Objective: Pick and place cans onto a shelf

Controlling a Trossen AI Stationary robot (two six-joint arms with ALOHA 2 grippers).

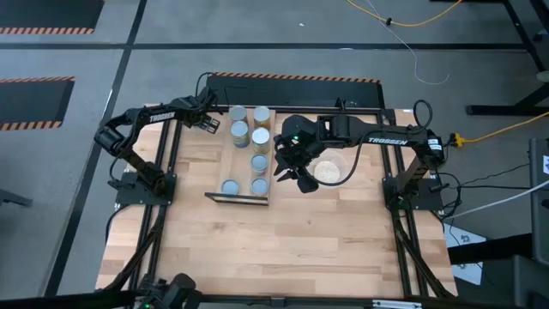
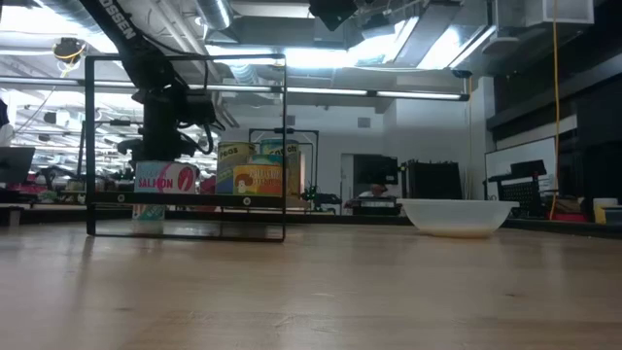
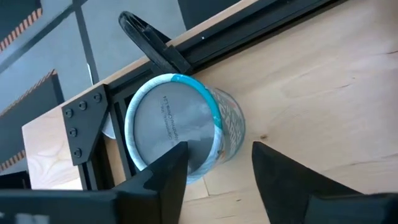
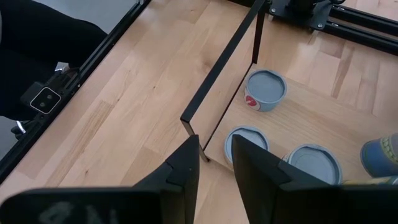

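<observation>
On shelf (image 1: 243, 157), seven cans counted; one more, teal-rimmed can (image 1: 216, 112), stood on tabletop just off shelf's far left corner, yet to be placed. Left gripper (image 1: 207, 125) beside it, jaws apart, nothing held. Right gripper (image 1: 289, 174) above shelf edge, jaws slightly parted, empty.

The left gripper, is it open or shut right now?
Open. The left gripper hovers over a light-blue-rimmed can at the table's far left corner, fingers apart, with wood showing in the gap between them.

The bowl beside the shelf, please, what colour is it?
White bowl, clearest in the low view.
</observation>
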